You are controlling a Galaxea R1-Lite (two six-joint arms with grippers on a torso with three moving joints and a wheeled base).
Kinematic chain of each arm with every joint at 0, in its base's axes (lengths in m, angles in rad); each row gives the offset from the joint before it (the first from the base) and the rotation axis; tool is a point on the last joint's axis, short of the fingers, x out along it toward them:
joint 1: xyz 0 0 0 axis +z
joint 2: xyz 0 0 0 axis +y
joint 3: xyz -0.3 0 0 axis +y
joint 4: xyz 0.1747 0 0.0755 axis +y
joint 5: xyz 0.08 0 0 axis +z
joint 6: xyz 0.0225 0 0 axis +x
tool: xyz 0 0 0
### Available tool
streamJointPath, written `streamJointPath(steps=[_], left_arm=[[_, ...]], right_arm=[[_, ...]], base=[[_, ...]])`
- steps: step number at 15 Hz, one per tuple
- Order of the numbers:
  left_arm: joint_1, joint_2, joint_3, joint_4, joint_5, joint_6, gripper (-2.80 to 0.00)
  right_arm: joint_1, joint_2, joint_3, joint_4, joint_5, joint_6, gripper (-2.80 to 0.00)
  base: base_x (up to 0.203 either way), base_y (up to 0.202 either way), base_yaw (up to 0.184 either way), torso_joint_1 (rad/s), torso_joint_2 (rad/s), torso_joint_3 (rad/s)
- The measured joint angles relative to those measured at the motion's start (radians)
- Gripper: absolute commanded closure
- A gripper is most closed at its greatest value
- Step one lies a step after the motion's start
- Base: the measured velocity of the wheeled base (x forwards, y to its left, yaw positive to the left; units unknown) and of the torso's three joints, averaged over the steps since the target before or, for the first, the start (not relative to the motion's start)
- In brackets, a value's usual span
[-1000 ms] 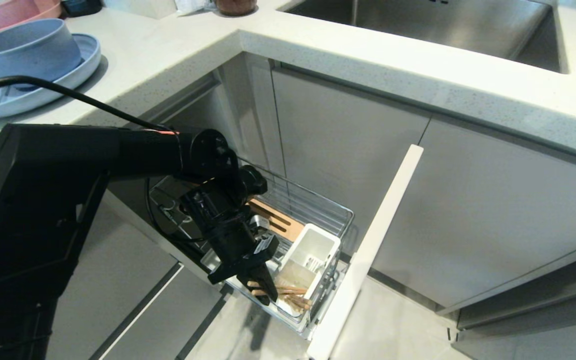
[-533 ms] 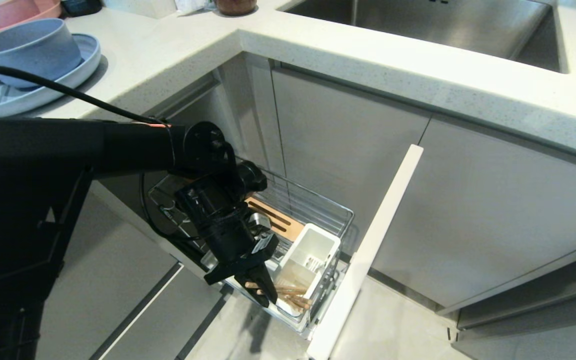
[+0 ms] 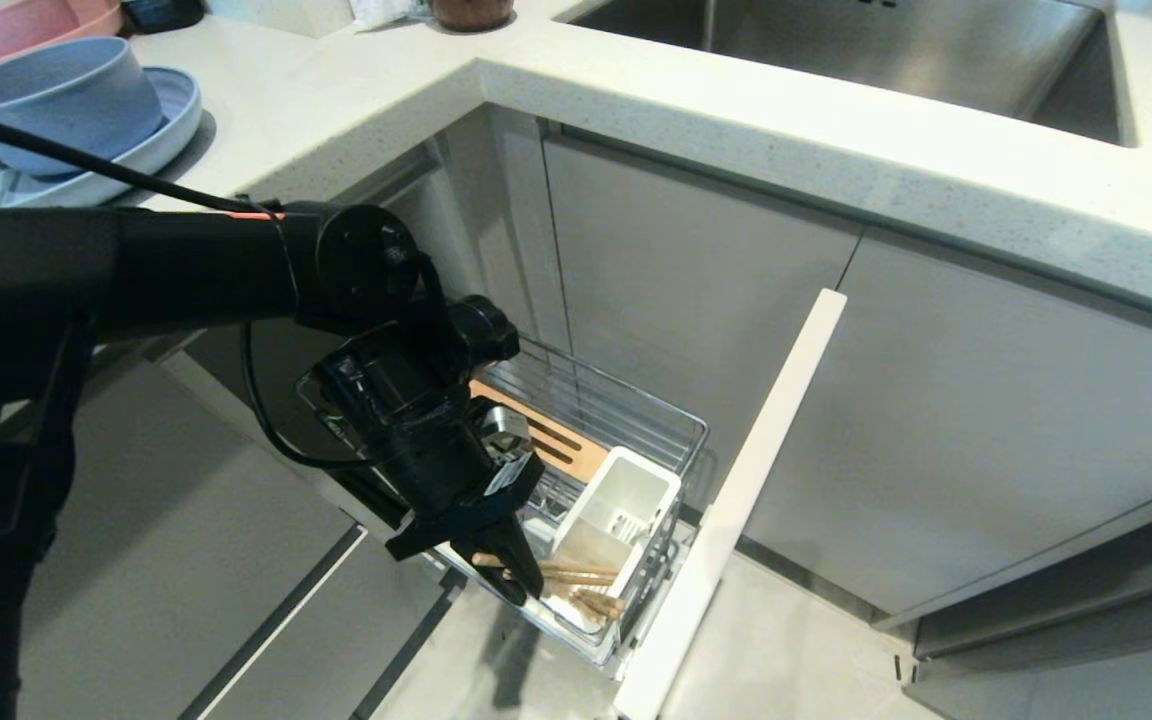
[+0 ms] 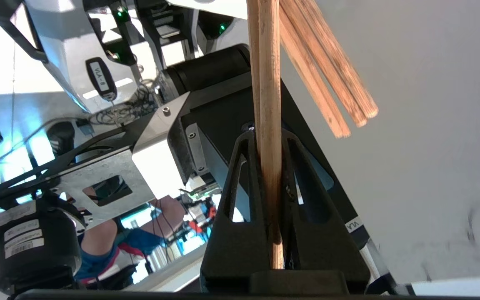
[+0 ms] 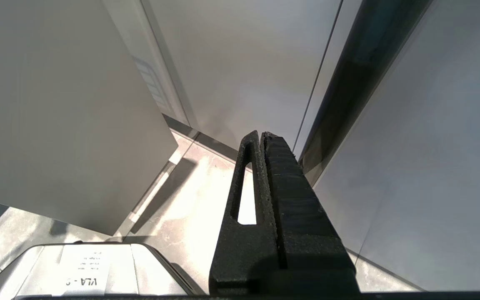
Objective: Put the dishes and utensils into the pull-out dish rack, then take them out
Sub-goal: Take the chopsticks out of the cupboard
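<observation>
The chopsticks lie nearly level, tips in the white caddy of the pull-out dish rack — butt ends clamped in the left end effector beside it; the right end effector, clenched empty, hangs parked — far from them

Bowl and plate: matte pale blue. Chopsticks: light brown wood, visible grain. Caddy: white. Rack wire: chrome; slotted strip: tan wood. Front panel: pale grey-white. Left gripper: black. Countertop: white, finely speckled. Pink dishes in the far corner.
</observation>
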Motion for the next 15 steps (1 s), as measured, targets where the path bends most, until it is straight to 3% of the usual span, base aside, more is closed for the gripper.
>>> streamJointPath(steps=[15], left_arm=[[-0.001,-0.157,0.006,0.020,0.023,0.000,0.00]], right_arm=[[0.000,0.000,0.000,0.000,0.000,0.000,0.00]], base=[[0.000,0.000,0.000,0.000,0.00,0.000]])
